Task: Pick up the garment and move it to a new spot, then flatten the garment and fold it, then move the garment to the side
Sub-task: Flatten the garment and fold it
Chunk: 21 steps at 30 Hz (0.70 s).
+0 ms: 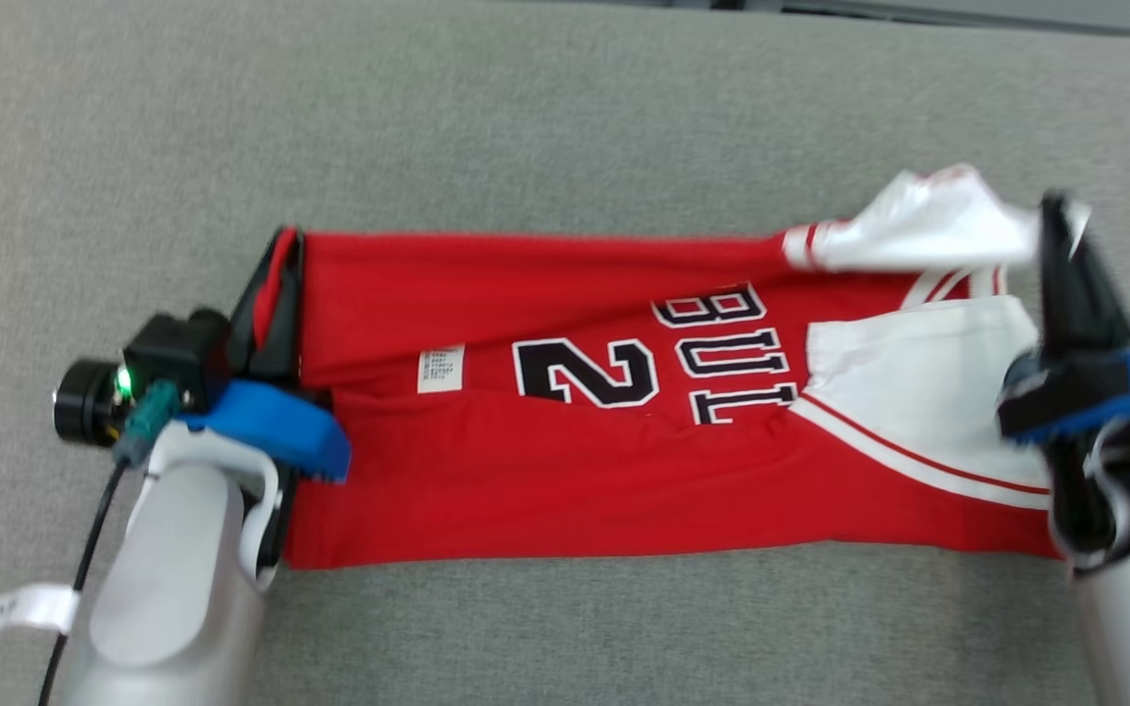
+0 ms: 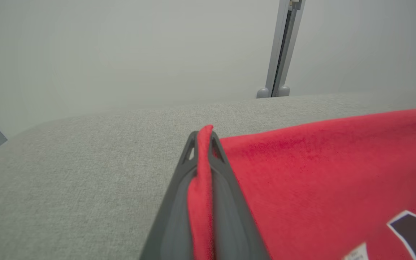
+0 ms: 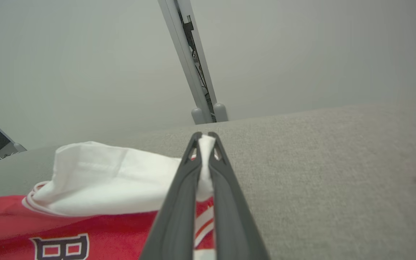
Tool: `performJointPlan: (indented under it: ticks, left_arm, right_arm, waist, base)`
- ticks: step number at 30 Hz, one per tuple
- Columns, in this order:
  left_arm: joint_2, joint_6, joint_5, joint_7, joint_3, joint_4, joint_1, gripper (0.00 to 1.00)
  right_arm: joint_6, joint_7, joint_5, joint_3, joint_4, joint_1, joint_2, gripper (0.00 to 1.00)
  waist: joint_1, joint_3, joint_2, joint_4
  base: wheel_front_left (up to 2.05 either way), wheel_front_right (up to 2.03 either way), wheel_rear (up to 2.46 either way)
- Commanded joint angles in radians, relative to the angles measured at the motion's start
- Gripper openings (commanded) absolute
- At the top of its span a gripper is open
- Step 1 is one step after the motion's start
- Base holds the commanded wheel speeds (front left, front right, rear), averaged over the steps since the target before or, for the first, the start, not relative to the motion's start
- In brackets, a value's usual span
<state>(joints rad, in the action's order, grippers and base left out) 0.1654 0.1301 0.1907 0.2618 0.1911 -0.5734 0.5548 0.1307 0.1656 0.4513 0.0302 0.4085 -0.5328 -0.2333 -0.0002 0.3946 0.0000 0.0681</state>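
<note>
Left tool [image 1: 282, 241] clamped on garment's [image 1: 565, 471] far hem corner, right tool [image 1: 1052, 208] pinching its white sleeve [image 1: 928, 224], garment flat on table [image 1: 565, 118]: fold in hand, next likely carrying both grips evenly to its near edge.

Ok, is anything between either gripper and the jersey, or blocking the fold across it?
Nothing visible. The left gripper is shut on the red edge of the jersey, and the right gripper is shut on its white fabric at the other end. The grey surface beyond shows no obstacle.
</note>
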Motion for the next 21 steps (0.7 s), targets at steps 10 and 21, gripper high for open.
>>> performJointPlan:
  ticks: [10, 21]
  left_arm:
    - [-0.026, 0.001, -0.027, 0.004, -0.038, 0.072, -0.253, 0.31]
    - [-0.091, -0.071, -0.079, 0.004, -0.151, 0.233, -0.381, 1.00]
  right_arm:
    - [0.000, -0.023, 0.032, -0.009, -0.032, 0.264, 0.063, 0.27]
    - [0.000, 0.097, -0.245, -0.028, 0.013, 0.237, 0.087, 1.00]
  waist:
    - [0.0002, -0.108, 0.0000, -0.058]
    - [0.0002, -0.165, 0.0000, -0.049]
  base:
    - [0.00, 0.00, 0.00]
    - [0.00, 0.00, 0.00]
